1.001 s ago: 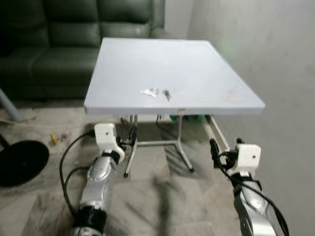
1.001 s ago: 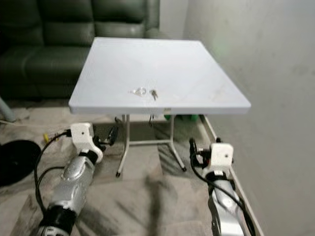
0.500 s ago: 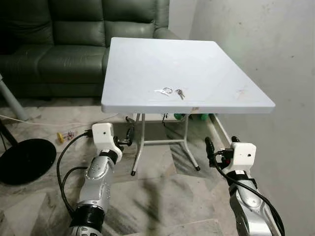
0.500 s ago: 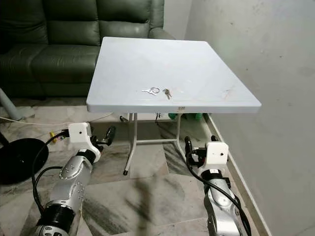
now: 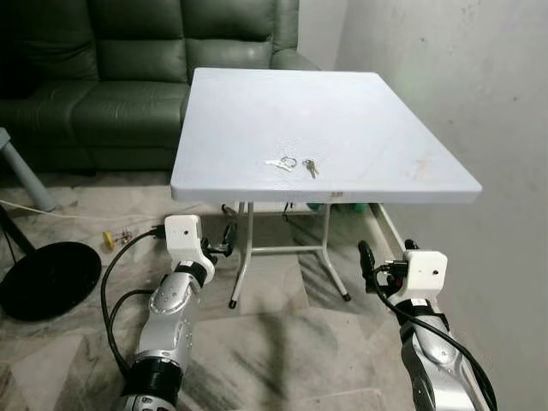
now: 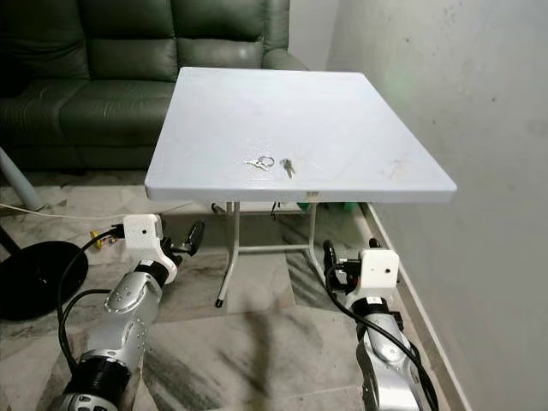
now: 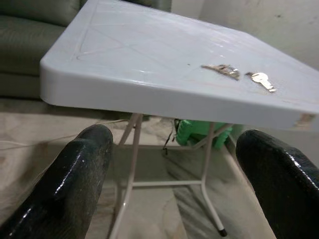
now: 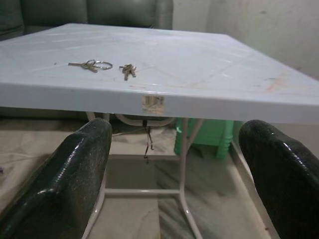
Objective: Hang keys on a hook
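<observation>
A bunch of keys [image 5: 291, 163] on a ring lies near the front edge of the white folding table [image 5: 377, 128], with a separate key part [image 6: 288, 167] just to its right. Both arms are held low in front of the table, a little above the height of its top. My left gripper [image 7: 174, 144] is open, its fingers [image 7: 79, 174] wide apart, and it points at the table edge with the keys [image 7: 222, 69] beyond. My right gripper [image 8: 177, 134] is open too and empty, facing the keys [image 8: 92, 64] from in front of the table's edge.
A dark green sofa [image 5: 103, 77] stands behind the table. A pale wall [image 5: 479, 86] runs close along the right. On the floor at the left are a black round base [image 5: 43, 278] and a grey pole [image 5: 21, 171]. A green object [image 7: 197, 132] sits under the table.
The whole picture has shifted and sharpened, so the camera moved. Keys still lie in the same spot on the table. Both arms keep their low pose.
</observation>
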Tool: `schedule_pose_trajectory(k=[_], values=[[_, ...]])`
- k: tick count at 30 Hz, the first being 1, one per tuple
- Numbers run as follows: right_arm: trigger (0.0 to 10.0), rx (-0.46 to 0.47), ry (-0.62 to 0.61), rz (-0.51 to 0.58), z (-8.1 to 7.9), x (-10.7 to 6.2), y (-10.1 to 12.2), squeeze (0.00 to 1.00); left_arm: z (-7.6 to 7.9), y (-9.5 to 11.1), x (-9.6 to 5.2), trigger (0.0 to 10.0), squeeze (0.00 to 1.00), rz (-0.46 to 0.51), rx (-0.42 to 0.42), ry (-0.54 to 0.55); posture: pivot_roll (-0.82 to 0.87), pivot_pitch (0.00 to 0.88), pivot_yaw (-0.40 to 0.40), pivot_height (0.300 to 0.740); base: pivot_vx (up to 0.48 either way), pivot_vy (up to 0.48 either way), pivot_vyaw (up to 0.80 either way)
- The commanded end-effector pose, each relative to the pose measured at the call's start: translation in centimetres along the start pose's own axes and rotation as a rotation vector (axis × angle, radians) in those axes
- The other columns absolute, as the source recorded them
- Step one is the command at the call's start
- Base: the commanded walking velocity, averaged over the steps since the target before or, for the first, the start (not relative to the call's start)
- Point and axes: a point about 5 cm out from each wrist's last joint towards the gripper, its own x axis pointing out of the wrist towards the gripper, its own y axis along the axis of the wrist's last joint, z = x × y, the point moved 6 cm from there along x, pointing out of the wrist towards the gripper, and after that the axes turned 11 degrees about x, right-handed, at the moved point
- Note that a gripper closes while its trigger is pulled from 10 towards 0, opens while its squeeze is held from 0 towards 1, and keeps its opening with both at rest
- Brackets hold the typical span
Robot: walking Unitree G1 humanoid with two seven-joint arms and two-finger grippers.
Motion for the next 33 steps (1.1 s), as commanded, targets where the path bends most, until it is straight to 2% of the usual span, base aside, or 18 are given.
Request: schedule_pose_trajectory(k=[1, 14, 15, 18, 21, 22, 24, 26, 28, 33], values=[[10.0, -0.002, 0.003, 0.012, 0.05, 0.03, 0.37, 0.00, 0.14, 0.11, 0.09, 10.0, 0.00, -0.001, 0.031, -0.008, 0.05, 0.000, -0.060, 0.740, 0.322, 0.000, 0.00], [10.0, -0.011, 0.022, 0.025, -0.06, -0.08, 0.56, 0.00, 0.60, 0.17, 0.07, 10.0, 0.00, 0.004, 0.040, -0.023, 0.05, 0.000, -0.060, 0.740, 0.327, 0.000, 0.00], [10.0, -0.054, 0.027, 0.023, -0.13, -0.08, 0.60, 0.00, 0.63, 0.17, 0.07, 10.0, 0.00, 0.004, 0.041, -0.024, 0.05, 0.000, -0.060, 0.740, 0.326, 0.000, 0.00], [10.0, -0.055, 0.046, 0.016, -0.42, -0.09, 0.49, 0.00, 0.68, 0.16, 0.05, 10.0, 0.00, 0.004, 0.039, -0.025, 0.05, 0.000, -0.060, 0.740, 0.325, 0.000, 0.00], [10.0, -0.085, 0.061, 0.015, -0.68, -0.11, 0.49, 0.00, 0.73, 0.16, 0.03, 10.0, 0.00, 0.004, 0.038, -0.026, 0.05, 0.000, -0.060, 0.740, 0.326, 0.000, 0.80], [10.0, -0.038, 0.055, 0.001, -0.62, -0.12, 0.21, 0.00, 0.75, 0.16, 0.02, 10.0, 0.00, 0.004, 0.038, -0.025, 0.05, 0.000, -0.060, 0.740, 0.322, 0.000, 0.80], [10.0, -0.062, 0.057, 0.005, -0.64, -0.07, 0.35, 0.00, 0.77, 0.21, 0.03, 10.0, 0.00, 0.005, 0.038, -0.026, 0.05, 0.000, -0.060, 0.740, 0.322, 0.000, 0.80], [10.0, -0.043, 0.056, 0.012, -0.67, -0.07, 0.39, 0.00, 0.74, 0.23, 0.02, 10.0, 0.00, 0.005, 0.037, -0.023, 0.05, 0.000, -0.060, 0.740, 0.322, 0.000, 0.80], [10.0, 0.038, 0.055, 0.016, -0.73, -0.12, 0.43, 0.00, 0.71, 0.28, 0.02, 10.0, 0.00, 0.007, 0.035, -0.023, 0.06, 0.000, -0.061, 0.740, 0.324, 0.000, 0.00], [10.0, -0.004, 0.056, 0.012, -0.76, -0.09, 0.38, 0.00, 0.57, 0.28, 0.00, 10.0, 0.00, 0.006, 0.034, -0.016, 0.06, 0.000, -0.062, 0.740, 0.325, 0.000, 0.00]])
